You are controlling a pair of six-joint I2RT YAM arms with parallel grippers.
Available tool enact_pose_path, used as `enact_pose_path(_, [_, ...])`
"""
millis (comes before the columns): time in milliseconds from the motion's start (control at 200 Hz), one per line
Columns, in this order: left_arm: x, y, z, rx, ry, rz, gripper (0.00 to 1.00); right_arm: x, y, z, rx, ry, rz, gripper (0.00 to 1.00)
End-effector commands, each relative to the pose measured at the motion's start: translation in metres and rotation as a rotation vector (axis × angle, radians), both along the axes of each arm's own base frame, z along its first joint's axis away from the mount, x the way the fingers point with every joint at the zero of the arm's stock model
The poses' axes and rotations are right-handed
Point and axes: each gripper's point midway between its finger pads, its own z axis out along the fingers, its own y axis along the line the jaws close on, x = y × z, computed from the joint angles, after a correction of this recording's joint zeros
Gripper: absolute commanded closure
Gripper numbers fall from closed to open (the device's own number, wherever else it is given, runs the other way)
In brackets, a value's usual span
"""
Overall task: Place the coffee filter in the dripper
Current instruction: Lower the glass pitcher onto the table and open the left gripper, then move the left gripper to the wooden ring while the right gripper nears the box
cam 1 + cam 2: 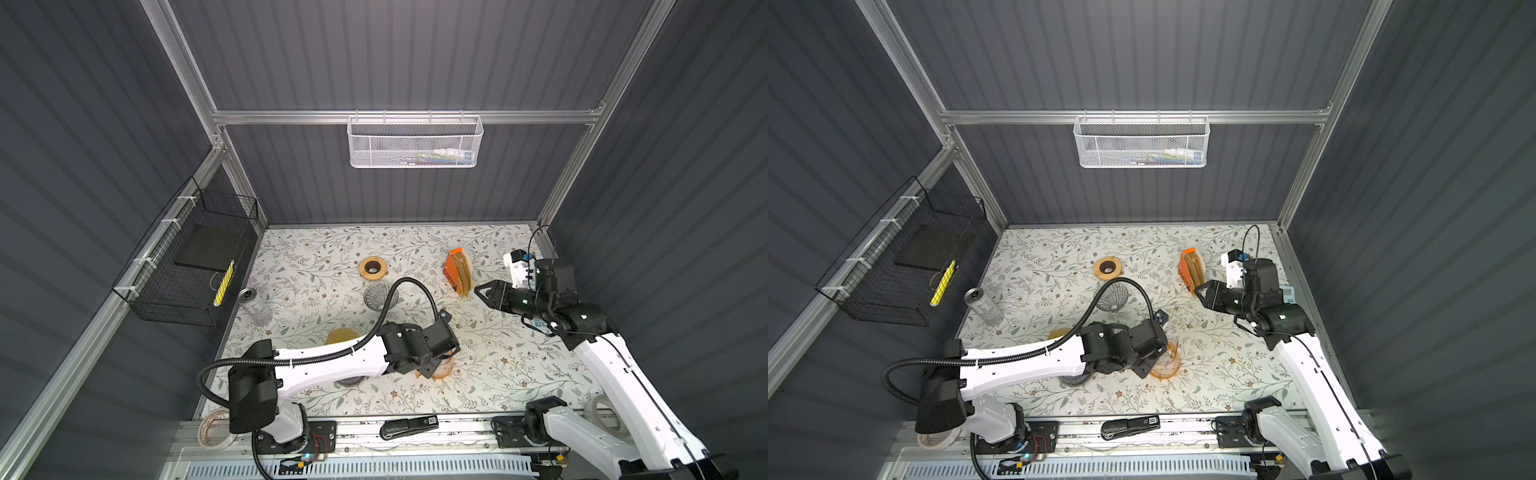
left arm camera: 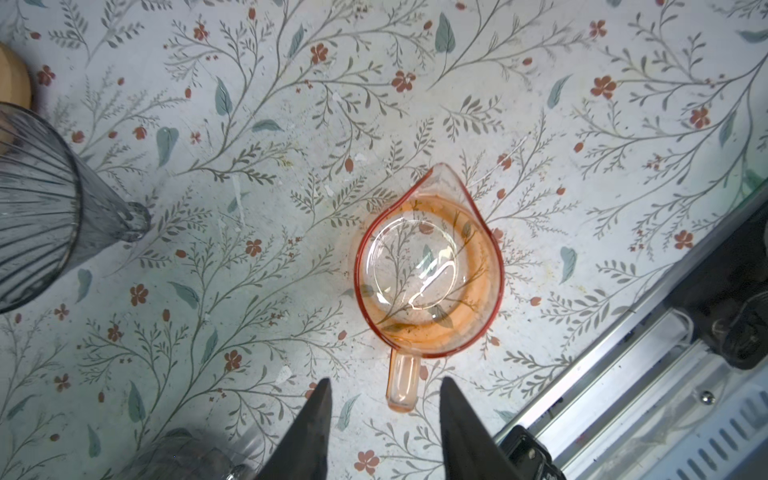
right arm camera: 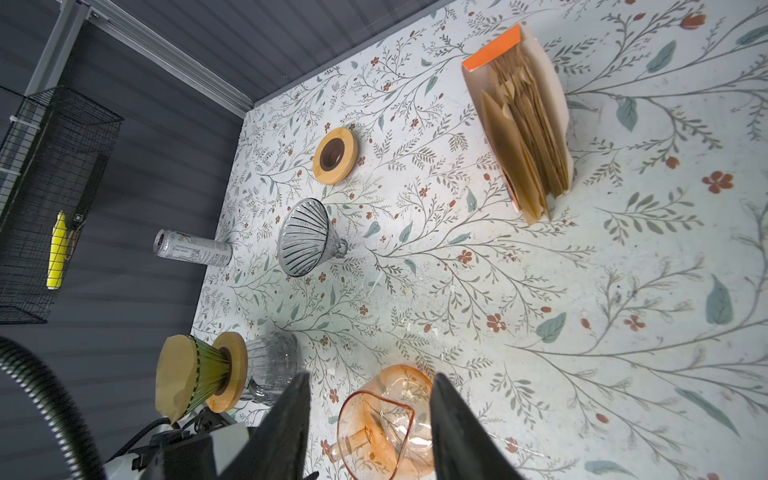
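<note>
Tan coffee filters [image 3: 523, 137] stand in an orange box [image 1: 453, 272] at the back right. A grey glass dripper [image 1: 380, 297] [image 3: 307, 237] stands upright mid-table, empty. A green dripper [image 3: 203, 370] with a tan filter in it sits on a wooden collar over a clear carafe. My right gripper [image 1: 479, 291] [image 3: 372, 377] hovers open and empty just right of the box. My left gripper [image 2: 386, 386] is open above the handle of an orange glass pitcher [image 2: 428, 266], and in both top views its own wrist mostly hides it.
A wooden ring [image 1: 373, 266] lies behind the grey dripper. A can [image 1: 255, 305] stands at the left edge. A stapler [image 1: 409, 428] and tape rolls [image 1: 212, 428] sit on the front rail. A black wire basket [image 1: 187, 270] hangs on the left wall.
</note>
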Motion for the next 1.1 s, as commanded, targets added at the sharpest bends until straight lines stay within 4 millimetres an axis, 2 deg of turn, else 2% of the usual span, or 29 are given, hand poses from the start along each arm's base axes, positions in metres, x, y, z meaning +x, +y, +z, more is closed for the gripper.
enact_pose_path(0, [0.011, 0.006, 0.037, -0.01, -0.1, 0.008, 0.55, 0.001, 0.004, 0.011, -0.042, -0.026, 0.018, 0.52])
enact_pose_path(95, [0.023, 0.008, 0.059, -0.006, -0.176, 0.027, 0.53, 0.002, 0.007, 0.014, -0.11, -0.043, 0.014, 0.52])
enact_pose_path(130, [0.029, 0.011, 0.061, 0.011, -0.193, 0.04, 0.52, 0.001, 0.009, 0.016, -0.125, -0.046, 0.017, 0.52])
enact_pose_path(150, [0.034, 0.008, 0.076, -0.018, -0.209, 0.053, 0.52, 0.001, 0.011, 0.018, -0.13, -0.052, 0.021, 0.52])
enact_pose_path(205, [0.046, 0.012, 0.086, -0.03, -0.221, 0.085, 0.53, 0.001, 0.017, 0.022, -0.138, -0.059, 0.031, 0.52])
enact_pose_path(430, [0.118, 0.053, 0.132, -0.273, -0.236, 0.293, 0.52, 0.005, 0.033, 0.04, -0.162, -0.083, 0.066, 0.51])
enact_pose_path(560, [0.153, 0.07, 0.15, -0.309, -0.262, 0.353, 0.5, 0.008, 0.039, 0.052, -0.157, -0.097, 0.091, 0.51])
enact_pose_path(595, [0.16, 0.075, 0.15, -0.309, -0.253, 0.373, 0.5, 0.013, 0.044, 0.047, -0.171, -0.074, 0.103, 0.51])
enact_pose_path(650, [0.173, 0.079, 0.147, -0.33, -0.214, 0.384, 0.5, 0.018, 0.046, 0.05, -0.177, -0.068, 0.11, 0.51])
enact_pose_path(856, [0.219, 0.106, 0.134, -0.43, -0.087, 0.468, 0.52, 0.034, 0.058, 0.067, -0.183, -0.079, 0.13, 0.51])
enact_pose_path(1096, [0.279, 0.147, 0.094, -0.488, 0.074, 0.592, 0.54, 0.052, 0.06, 0.071, -0.244, -0.073, 0.126, 0.51])
